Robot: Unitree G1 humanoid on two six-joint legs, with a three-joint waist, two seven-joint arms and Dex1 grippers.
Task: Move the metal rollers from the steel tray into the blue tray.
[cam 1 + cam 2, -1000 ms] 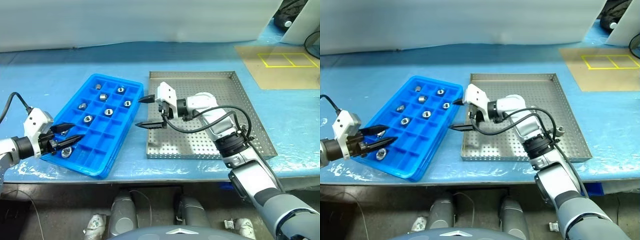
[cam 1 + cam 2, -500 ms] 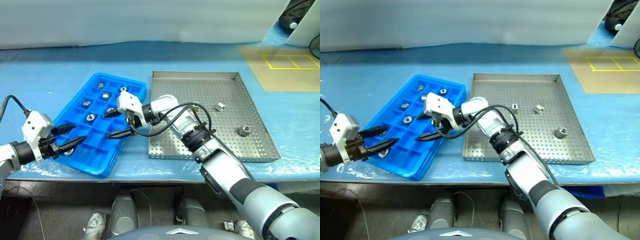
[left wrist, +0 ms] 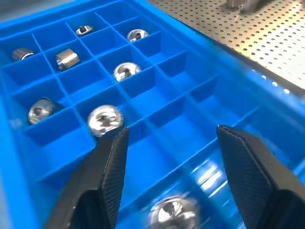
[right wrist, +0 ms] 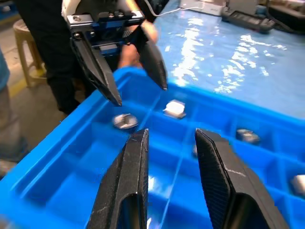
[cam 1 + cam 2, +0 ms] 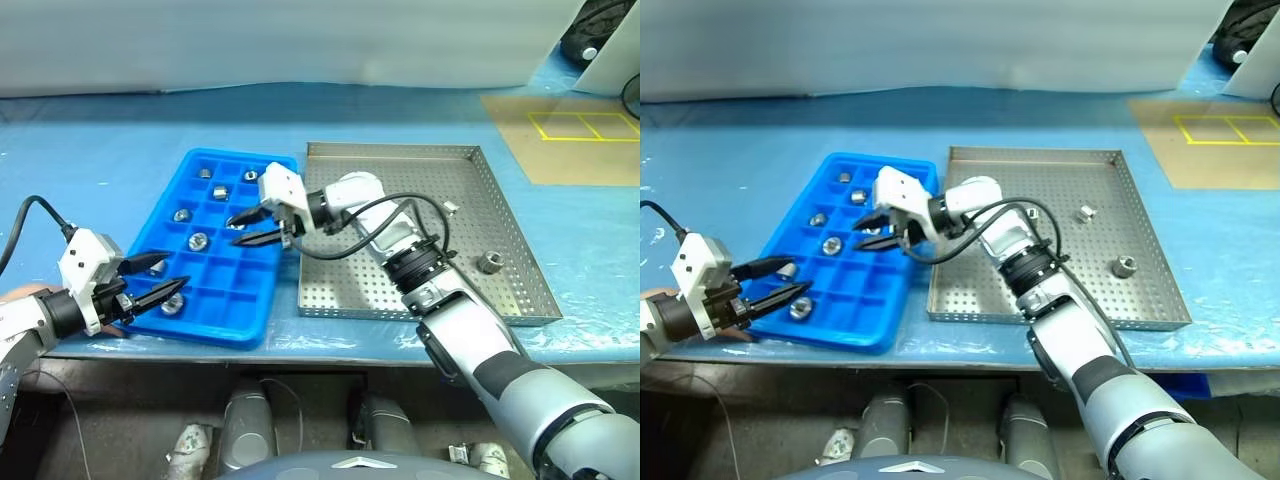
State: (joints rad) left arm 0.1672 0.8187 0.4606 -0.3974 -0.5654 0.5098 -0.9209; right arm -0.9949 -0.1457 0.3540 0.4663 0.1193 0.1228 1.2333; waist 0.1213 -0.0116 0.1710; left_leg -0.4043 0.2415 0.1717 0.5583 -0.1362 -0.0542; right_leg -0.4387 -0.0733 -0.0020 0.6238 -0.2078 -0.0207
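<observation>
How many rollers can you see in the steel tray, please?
3 rollers: one near the steel tray's right rim, another further back, the third beside the cable of the right arm. That arm may hide more.

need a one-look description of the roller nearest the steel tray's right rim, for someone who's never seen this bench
Find the steel tray, the perforated silver one to the right of the blue tray. On its floor, close to the right rim, lies one metal roller. It sits nearer the robot and further right than the other loose rollers.
</observation>
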